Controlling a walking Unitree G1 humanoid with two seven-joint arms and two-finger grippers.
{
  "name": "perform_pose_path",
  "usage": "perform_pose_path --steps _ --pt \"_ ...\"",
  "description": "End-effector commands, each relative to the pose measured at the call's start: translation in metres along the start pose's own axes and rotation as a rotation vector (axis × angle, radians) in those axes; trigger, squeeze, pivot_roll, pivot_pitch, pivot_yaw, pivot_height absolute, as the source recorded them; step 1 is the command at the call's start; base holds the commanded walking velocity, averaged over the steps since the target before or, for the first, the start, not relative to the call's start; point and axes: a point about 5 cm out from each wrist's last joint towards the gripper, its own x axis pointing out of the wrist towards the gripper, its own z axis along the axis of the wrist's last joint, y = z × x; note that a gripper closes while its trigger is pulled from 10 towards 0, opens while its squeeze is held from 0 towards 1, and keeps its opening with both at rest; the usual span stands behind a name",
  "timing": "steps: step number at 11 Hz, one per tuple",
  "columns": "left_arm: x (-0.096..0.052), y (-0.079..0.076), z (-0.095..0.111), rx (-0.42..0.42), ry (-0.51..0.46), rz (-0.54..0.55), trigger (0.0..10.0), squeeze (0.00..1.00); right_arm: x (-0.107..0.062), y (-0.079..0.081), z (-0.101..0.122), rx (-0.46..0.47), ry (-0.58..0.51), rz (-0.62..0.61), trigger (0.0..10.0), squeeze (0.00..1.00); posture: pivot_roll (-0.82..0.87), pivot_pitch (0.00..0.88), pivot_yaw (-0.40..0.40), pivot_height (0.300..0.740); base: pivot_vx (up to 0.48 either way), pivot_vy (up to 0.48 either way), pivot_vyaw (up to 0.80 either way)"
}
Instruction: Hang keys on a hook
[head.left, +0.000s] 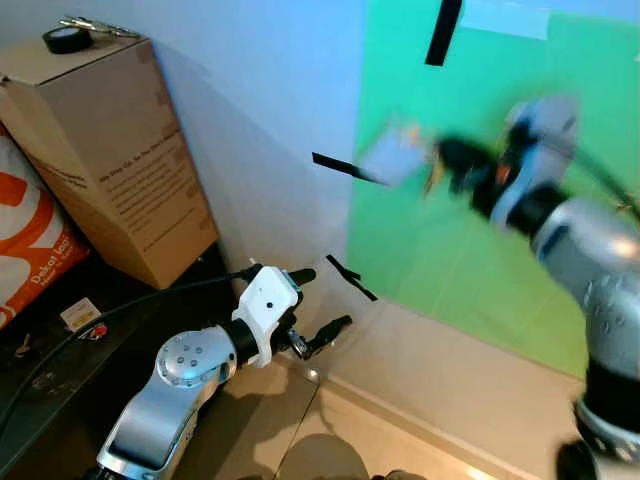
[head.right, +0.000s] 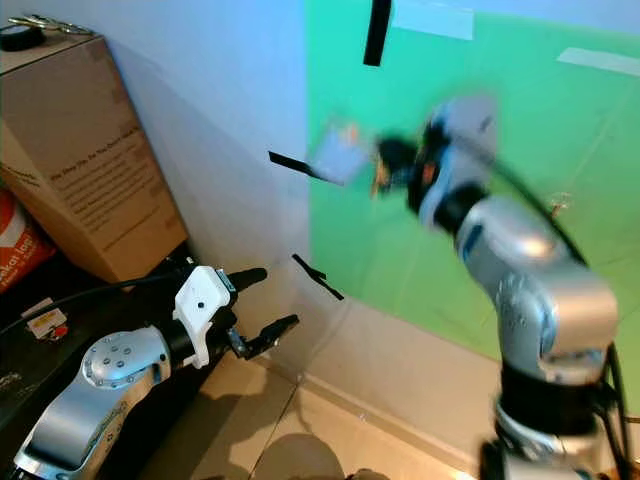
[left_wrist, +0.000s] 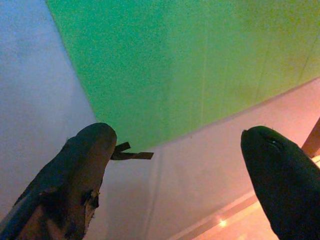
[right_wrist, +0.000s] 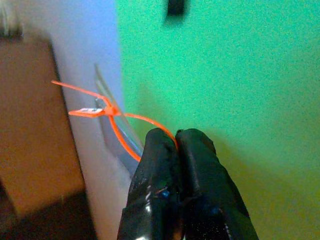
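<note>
The right hand (right_wrist: 176, 145) is raised in front of the green panel (head.left: 520, 240) on the wall, its two fingers pressed together on an orange loop (right_wrist: 117, 120) with a small tag, which is held out toward the pale wall. In the head views the arm is blurred by motion, and a pale flat tag (head.left: 392, 155) is seen dangling at the fingertips; the keys themselves cannot be made out clearly. A second bunch of keys (head.left: 98, 27) is seen lying on top of the cardboard box (head.left: 120, 170), just beside a roll of black tape (head.left: 67, 39). A small hook (head.right: 560, 203) is faintly visible on the green panel. The left hand (head.left: 315, 300) is held low near the wall, its fingers spread wide with nothing between them
</note>
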Motion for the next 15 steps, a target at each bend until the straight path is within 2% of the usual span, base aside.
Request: perform_pose_path --steps 1,3,6,7,10,13,15 --pt "-0.002 0.000 0.003 0.012 0.001 0.005 10.0 0.00 0.000 -0.006 0.004 0.041 -0.025 -0.036 10.0 0.00 -0.03 0.000 0.014 0.740 0.000 0.000 0.00" --pt "-0.004 0.000 0.003 0.014 0.003 0.008 10.0 0.00 0.002 -0.018 0.004 0.089 -0.034 -0.136 10.0 0.00 -0.03 0.000 0.014 0.740 0.000 0.000 0.00" --pt "-0.005 0.000 0.002 0.013 0.008 0.004 10.0 0.00 -0.013 -0.030 -0.019 0.002 0.088 -0.229 10.0 0.00 -0.03 0.000 0.022 0.740 0.000 0.000 0.00" --pt "-0.004 0.000 0.002 0.013 0.010 -0.003 10.0 0.00 -0.023 -0.030 -0.034 -0.057 0.176 -0.220 10.0 0.00 -0.03 0.000 0.031 0.740 0.000 0.000 0.00" --pt "-0.003 -0.002 0.001 0.017 0.013 -0.021 10.0 0.00 -0.037 -0.020 -0.055 -0.092 0.279 -0.160 10.0 0.00 -0.04 0.000 0.039 0.740 0.000 0.000 0.00" --pt "-0.004 -0.003 0.001 0.020 0.015 -0.027 10.0 0.00 -0.040 -0.016 -0.051 -0.065 0.227 -0.128 10.0 0.00 -0.04 0.000 0.042 0.740 0.000 0.000 0.00" --pt "-0.004 -0.004 0.000 0.021 0.017 -0.032 10.0 0.00 -0.042 0.001 -0.043 -0.071 0.176 0.028 10.0 0.00 -0.04 0.000 0.044 0.740 0.000 0.000 0.00"
